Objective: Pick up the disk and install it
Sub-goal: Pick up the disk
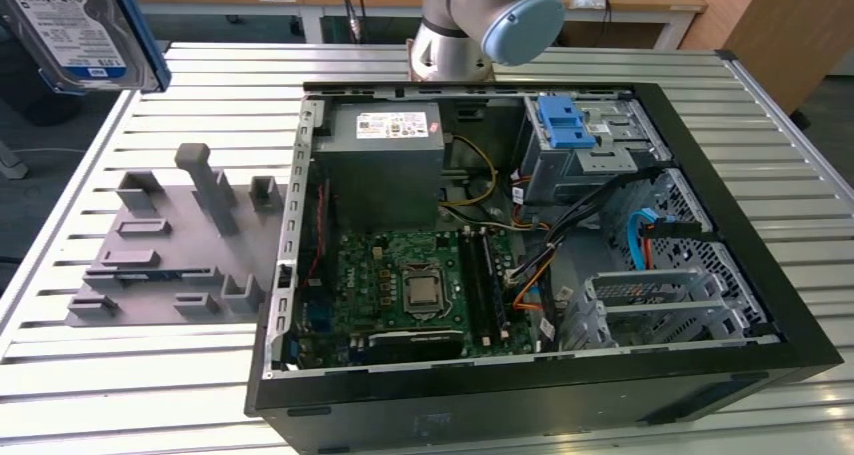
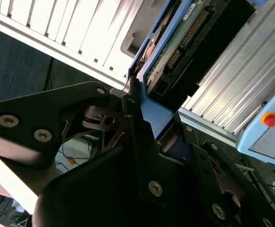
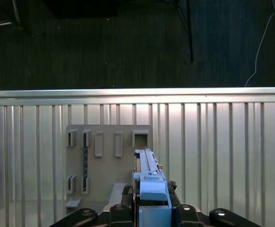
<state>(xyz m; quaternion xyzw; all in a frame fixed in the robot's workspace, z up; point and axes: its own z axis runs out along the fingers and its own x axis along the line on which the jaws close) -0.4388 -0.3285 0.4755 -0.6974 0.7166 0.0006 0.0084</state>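
Hard drive (image 1: 74, 25) aloft at upper left of exterior view, over slatted table (image 1: 120, 375) edge, apart from grey slotted fixture (image 1: 167, 245) and open computer case (image 1: 534, 235). First wrist view, lower centre: gripper (image 3: 150, 201) clamped on drive's blue-railed sides, drive edge-on.

Open computer case (image 1: 534, 415) lies on slatted table (image 1: 120, 385); grey fixture plate (image 1: 160, 265) rests beside it, toward the exterior view's left; motherboard (image 1: 400, 295) exposed inside.
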